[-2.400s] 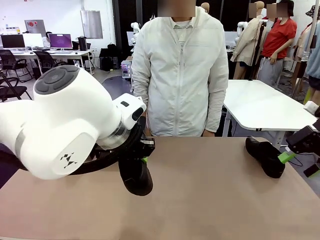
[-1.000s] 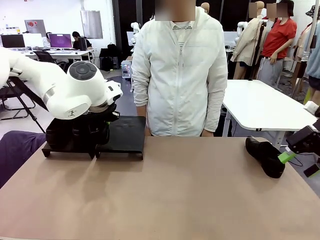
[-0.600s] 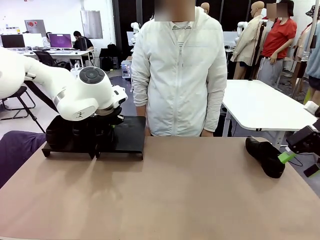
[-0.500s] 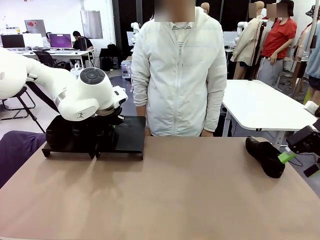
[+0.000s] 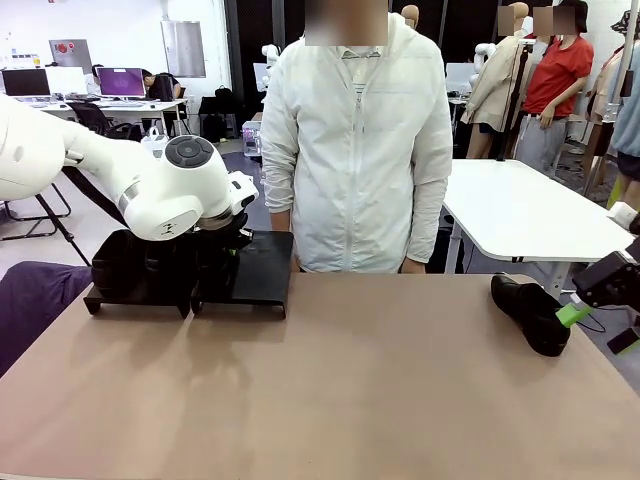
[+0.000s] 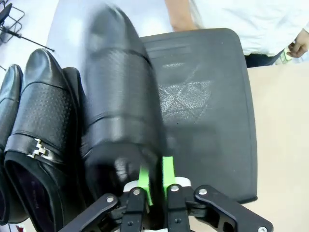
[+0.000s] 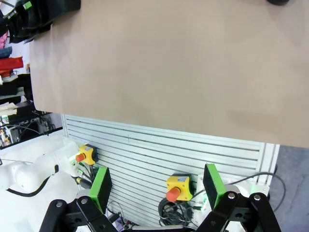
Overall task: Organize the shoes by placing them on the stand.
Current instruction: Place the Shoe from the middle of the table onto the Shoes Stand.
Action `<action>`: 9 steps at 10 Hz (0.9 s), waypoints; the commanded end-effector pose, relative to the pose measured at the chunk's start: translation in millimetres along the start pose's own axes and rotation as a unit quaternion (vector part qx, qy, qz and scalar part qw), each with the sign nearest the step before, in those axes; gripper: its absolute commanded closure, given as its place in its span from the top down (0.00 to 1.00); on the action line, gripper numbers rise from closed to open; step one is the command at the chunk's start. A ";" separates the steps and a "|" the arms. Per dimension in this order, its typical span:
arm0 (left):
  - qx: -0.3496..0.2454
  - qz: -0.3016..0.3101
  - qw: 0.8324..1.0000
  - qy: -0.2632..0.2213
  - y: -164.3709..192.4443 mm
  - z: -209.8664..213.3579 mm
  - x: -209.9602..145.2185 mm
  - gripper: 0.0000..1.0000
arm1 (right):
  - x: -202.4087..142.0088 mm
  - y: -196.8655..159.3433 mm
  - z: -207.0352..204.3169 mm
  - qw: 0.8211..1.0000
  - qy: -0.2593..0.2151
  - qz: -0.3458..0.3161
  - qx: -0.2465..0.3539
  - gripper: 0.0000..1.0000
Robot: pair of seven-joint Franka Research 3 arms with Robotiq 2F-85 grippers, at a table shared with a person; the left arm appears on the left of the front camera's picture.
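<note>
The white table (image 5: 520, 205) at the far right is my marker. Well to its left, across a stretch of pale floor (image 5: 35, 245), a long desk (image 5: 110, 104) stands against a white wall (image 5: 110, 25) and carries lit monitors (image 5: 121, 80), one glowing purple. A black office chair (image 5: 92, 115) sits by that desk. Between the desk and the white table, dark panels (image 5: 250, 30) close off the back. The light is bright and even. On the near side of the white table lies a tan tabletop (image 5: 400, 380).

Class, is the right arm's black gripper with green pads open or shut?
Open: the right gripper shows its green pads far apart, holding nothing.
</note>
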State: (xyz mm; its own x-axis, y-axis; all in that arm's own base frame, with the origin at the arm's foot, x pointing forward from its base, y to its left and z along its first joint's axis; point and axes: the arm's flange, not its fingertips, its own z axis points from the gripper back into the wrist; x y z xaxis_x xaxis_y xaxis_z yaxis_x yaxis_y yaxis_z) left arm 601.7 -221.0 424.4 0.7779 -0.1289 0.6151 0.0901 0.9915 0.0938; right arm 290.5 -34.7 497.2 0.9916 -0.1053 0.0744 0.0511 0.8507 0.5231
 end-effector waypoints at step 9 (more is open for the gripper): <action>-0.021 -0.027 0.996 0.080 5.8 81.1 11.7 1.00 | 0.0 0.7 2.3 1.000 0.000 0.002 0.011 1.00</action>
State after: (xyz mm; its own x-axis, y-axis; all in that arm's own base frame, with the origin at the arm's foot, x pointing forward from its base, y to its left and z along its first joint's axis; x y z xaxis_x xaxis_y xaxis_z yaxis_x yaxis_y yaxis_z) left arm 571.8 -232.1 479.5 0.8286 -0.1557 0.5377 0.1344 0.9878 0.0790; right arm 290.6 -34.8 497.1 0.9917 -0.1054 0.0742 0.0513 0.8507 0.5231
